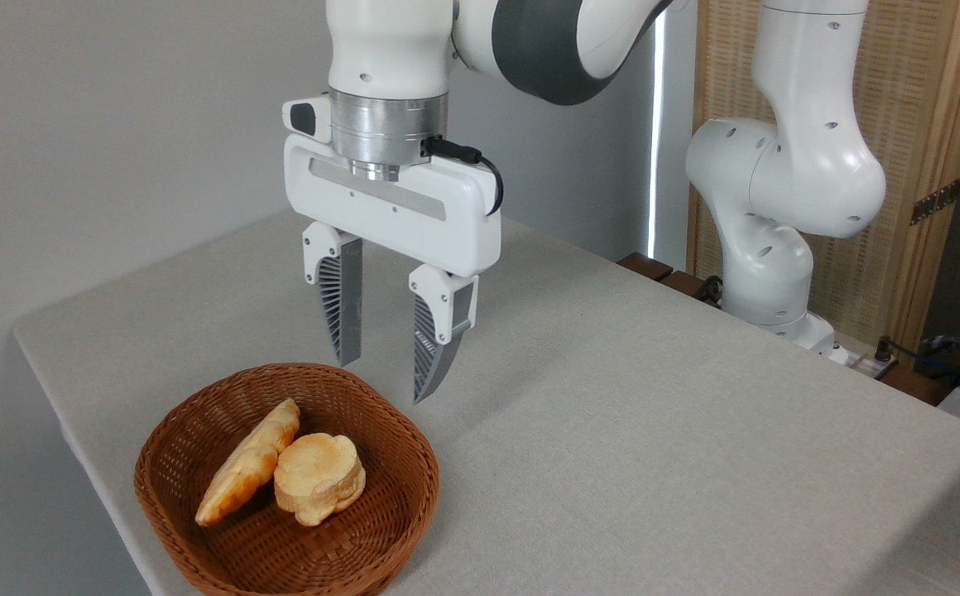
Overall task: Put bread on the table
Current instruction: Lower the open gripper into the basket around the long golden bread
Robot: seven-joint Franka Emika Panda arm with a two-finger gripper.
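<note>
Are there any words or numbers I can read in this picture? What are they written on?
None. No words, numbers or signs can be read anywhere: not on the tool, the arm, the basket, the bread, the bun or the table.

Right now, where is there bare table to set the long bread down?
The table is bare right of the basket, up to the robot base, and along the near right edge. The basket is crowded: bread touches the bun. The gripper hangs open above its far rim.
</note>
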